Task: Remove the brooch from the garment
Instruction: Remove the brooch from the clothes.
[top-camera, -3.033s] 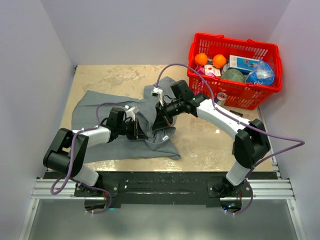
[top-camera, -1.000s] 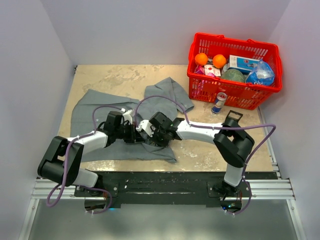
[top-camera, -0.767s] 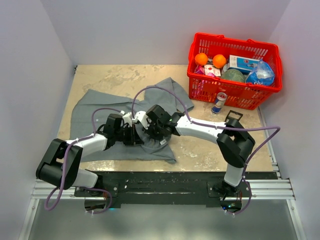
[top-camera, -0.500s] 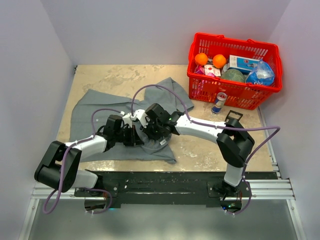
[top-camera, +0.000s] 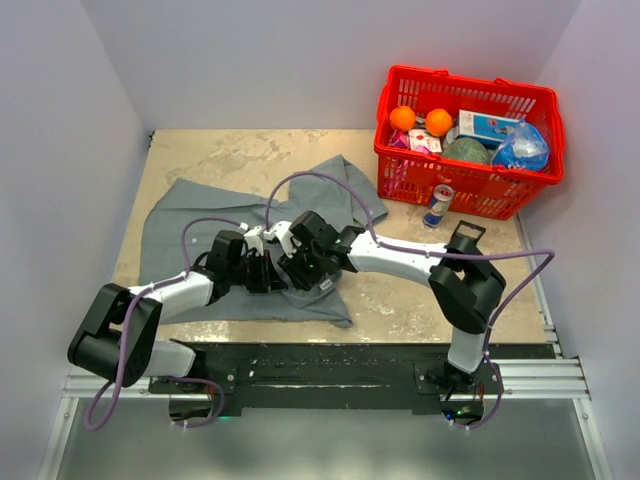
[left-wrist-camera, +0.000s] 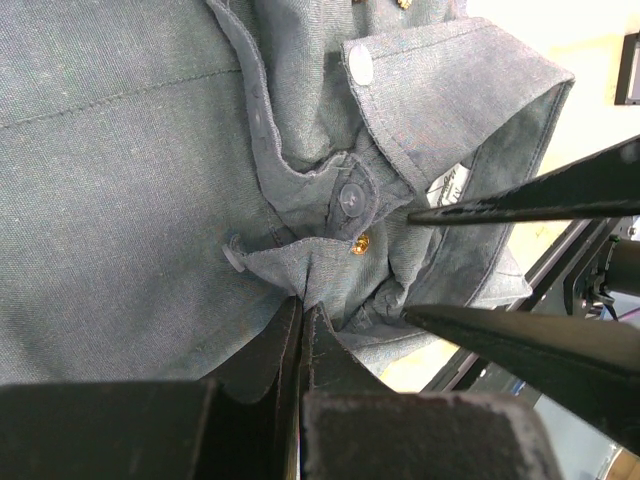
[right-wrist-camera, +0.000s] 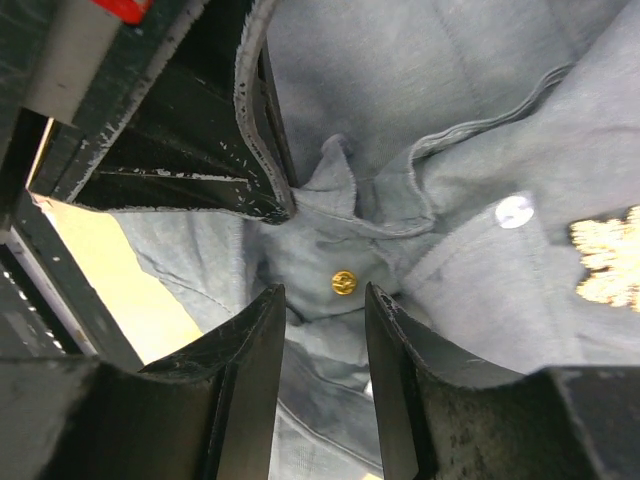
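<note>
Right now your right gripper (right-wrist-camera: 325, 293) stands open, nothing between its two black fingers. They point at a small round gold stud (right-wrist-camera: 343, 283) lying just beyond the tips, a little nearer the finger on the right of the wrist view. I take that stud to be the brooch or its fastening. It sits on a puckered fold of the grey short-sleeved button-front shirt (top-camera: 190, 215), close to the collar.

Just beside it, your left gripper (left-wrist-camera: 302, 312) is clamped shut on a ridge of the same cloth, which lifts the fold and presents the stud.

To do this step well:
- Centre the stud between the fingers before you advance.
- Go in low enough that the pads meet the metal and not the loose cloth around it.
- Close slowly, since thin woven fabric will bunch and push the stud aside.
- Let the left grip hold firm, so that a pull works against taut cloth.
- Pull straight away from the fabric.

A gold filigree patch (right-wrist-camera: 605, 262) shows at the edge of the right wrist view, past a small white button (right-wrist-camera: 513, 211). Whether it belongs to the brooch I cannot tell.

Farther out, the shirt lies spread on the beige table (top-camera: 400, 290), nearly touching the red plastic basket (top-camera: 465, 85) at the far right.
</note>
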